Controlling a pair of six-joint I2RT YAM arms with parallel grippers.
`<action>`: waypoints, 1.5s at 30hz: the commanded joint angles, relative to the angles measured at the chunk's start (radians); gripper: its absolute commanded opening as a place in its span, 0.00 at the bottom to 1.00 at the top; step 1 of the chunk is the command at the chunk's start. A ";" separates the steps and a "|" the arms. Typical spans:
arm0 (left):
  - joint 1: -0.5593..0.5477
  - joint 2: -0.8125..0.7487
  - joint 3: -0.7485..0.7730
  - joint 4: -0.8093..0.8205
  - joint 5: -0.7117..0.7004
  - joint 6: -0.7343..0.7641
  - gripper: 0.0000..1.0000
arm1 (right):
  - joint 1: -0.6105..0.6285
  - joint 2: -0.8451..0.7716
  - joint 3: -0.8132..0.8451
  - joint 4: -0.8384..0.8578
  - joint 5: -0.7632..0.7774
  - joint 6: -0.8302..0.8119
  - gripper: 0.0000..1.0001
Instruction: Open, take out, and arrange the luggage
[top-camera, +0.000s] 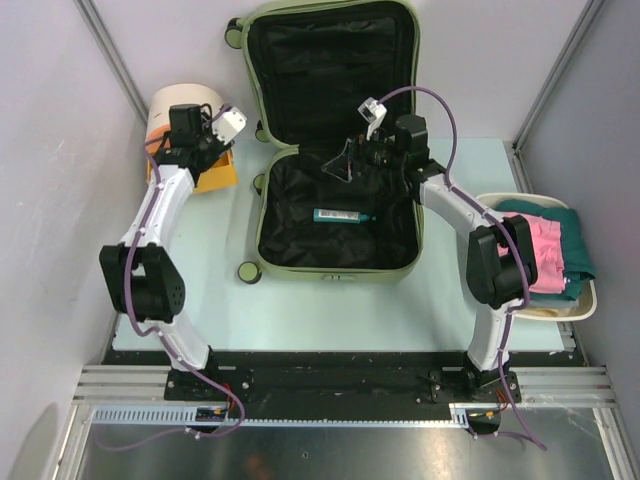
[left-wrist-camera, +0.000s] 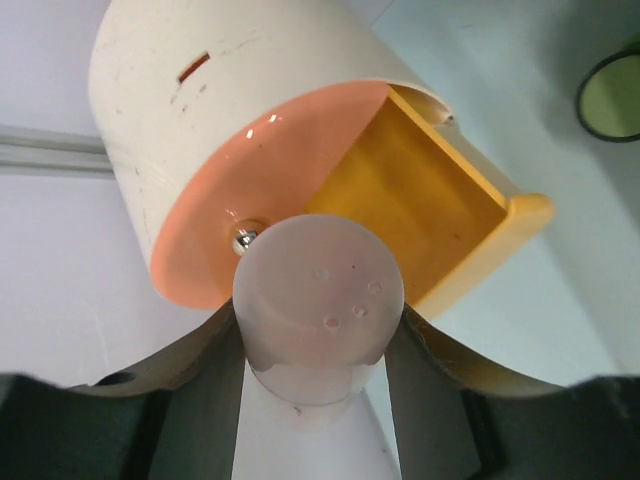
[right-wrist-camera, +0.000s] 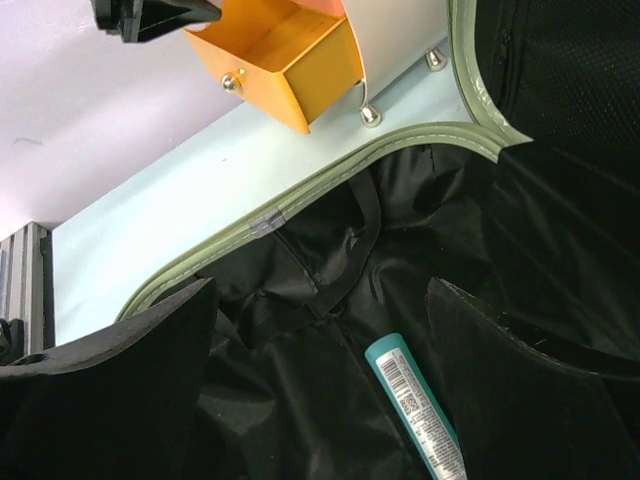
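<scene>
Luggage (top-camera: 262, 215) is lying open on the table (top-camera: 330, 310), directly beneath the right end effector (top-camera: 345, 160). It is showing a pale olive-green soft shell with rounded corners, a zip running round the edge and black fabric lining both halves. Its lid is standing up beyond the right end effector, and four small green wheels are showing along the side facing the left arm. One teal tube (top-camera: 343, 215) is lying on the lining just below and in front of the right end effector, whose jaws are standing wide with nothing between them. The left end effector (top-camera: 212, 140) is gripping one white round-capped bottle (left-wrist-camera: 320, 290), right in front of one cream drum container (top-camera: 180, 105) with its one orange drawer (top-camera: 218, 172) pulled out. Well off to the right end effector's outer side, one white basin (top-camera: 590, 300) is holding two cloths, one dark green cloth (top-camera: 570, 235) and one pink cloth (top-camera: 545, 255).
</scene>
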 joint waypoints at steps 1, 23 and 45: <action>0.013 0.060 0.107 0.017 -0.096 0.174 0.31 | -0.005 -0.052 -0.005 0.004 -0.004 -0.020 0.90; 0.113 -0.081 0.052 -0.006 0.144 -0.099 0.75 | -0.018 -0.055 -0.006 0.014 -0.024 -0.004 0.90; 0.417 0.157 0.204 -0.006 0.125 -0.683 0.37 | -0.018 -0.032 0.003 0.008 -0.024 -0.005 0.90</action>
